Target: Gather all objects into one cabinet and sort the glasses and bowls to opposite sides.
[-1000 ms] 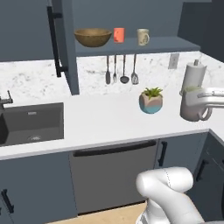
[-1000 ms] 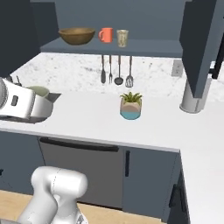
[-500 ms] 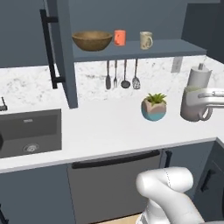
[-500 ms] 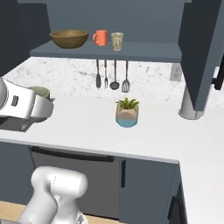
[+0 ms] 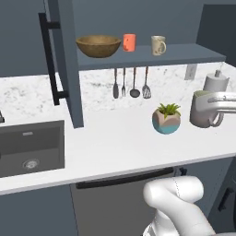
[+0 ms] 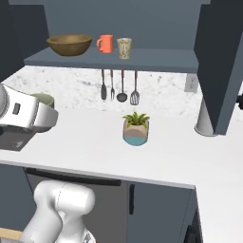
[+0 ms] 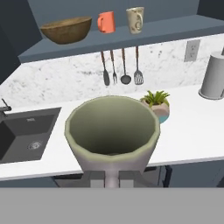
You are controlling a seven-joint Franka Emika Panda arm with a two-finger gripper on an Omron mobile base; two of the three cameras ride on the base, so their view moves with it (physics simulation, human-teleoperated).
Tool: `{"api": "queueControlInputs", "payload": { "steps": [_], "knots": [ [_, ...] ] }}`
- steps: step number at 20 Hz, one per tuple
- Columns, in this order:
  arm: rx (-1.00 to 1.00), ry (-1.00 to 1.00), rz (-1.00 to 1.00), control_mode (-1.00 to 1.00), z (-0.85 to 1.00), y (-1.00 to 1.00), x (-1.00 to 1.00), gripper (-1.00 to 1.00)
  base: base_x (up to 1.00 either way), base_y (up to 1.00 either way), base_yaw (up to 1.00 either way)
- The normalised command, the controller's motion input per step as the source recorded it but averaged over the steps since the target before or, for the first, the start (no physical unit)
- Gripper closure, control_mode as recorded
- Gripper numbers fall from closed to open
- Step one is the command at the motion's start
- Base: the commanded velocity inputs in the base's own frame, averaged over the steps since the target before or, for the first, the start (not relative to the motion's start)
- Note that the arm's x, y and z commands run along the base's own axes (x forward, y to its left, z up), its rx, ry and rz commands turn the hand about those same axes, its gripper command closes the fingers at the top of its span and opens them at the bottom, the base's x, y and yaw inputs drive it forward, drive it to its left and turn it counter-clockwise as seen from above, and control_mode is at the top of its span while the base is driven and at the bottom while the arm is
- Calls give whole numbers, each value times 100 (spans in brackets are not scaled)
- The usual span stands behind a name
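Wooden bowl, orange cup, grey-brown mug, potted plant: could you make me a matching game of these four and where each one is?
Things:
1. wide brown wooden bowl
2. small orange cup
3. grey-brown mug
4. green plant in a teal-and-tan pot

Places:
A. on the white counter
B. held in the gripper
C. left end of the cabinet shelf
D. on the shelf between bowl and beige mug

Pairs: 1-C, 2-D, 3-B, 4-A
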Motion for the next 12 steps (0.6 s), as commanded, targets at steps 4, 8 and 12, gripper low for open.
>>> {"api": "queueControlInputs", "payload": {
  "steps": [4,8,12],
  "knots": [
    [0,0,0,100,0,0,0,100,31,-8,0],
    [0,0,0,100,0,0,0,100,38,-10,0],
    [0,0,0,100,0,0,0,100,31,-6,0]
  ]
}}
